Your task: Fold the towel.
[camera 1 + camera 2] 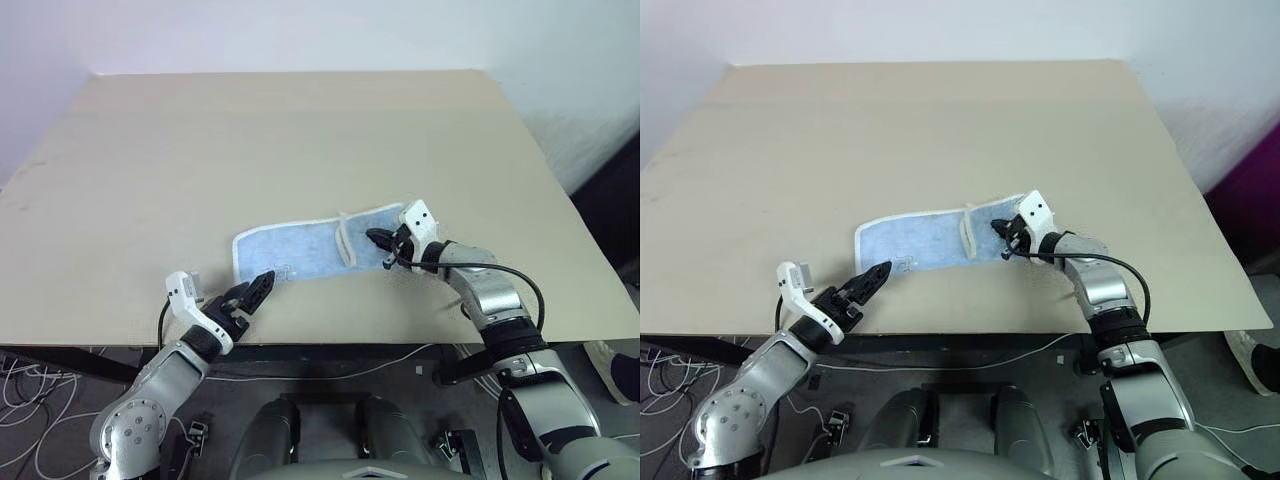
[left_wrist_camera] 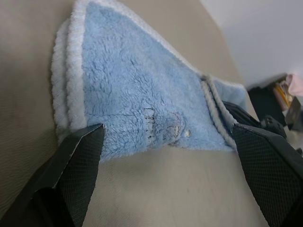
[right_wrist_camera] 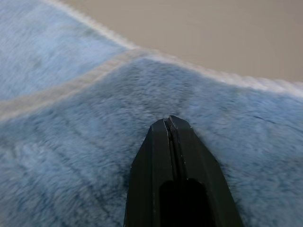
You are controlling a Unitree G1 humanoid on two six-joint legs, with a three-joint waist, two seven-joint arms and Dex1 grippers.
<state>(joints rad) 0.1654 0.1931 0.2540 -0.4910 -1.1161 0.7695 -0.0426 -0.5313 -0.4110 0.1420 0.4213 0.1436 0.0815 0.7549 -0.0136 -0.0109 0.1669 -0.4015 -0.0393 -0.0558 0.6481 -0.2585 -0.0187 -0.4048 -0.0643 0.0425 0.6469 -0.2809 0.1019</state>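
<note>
**Towel folded on the counter, a claw at each end**

The towel (image 1: 315, 245) lies in the lower middle of the left eye view, on the beige counter (image 1: 280, 140), near its front edge. It is a long, narrow light-blue strip with white edging, running from lower left to upper right. A white edge (image 1: 345, 240) crosses it right of centre, where one layer laps over another.

The left claw (image 1: 252, 292) sits at the lower left, just off the towel's near left corner. Its two black fingers (image 2: 78, 156) stand wide apart and hold nothing. In the left wrist view they frame the towel's end, with the faint printed mark (image 2: 163, 130) on the pile between them.

The right claw (image 1: 383, 250) is at the towel's right end, right of centre in the frame. Its fingers (image 3: 173, 156) are pressed together to a single tip that rests on the blue pile. No cloth is pinched between them. A black cable (image 1: 500, 272) loops over that arm.
</note>
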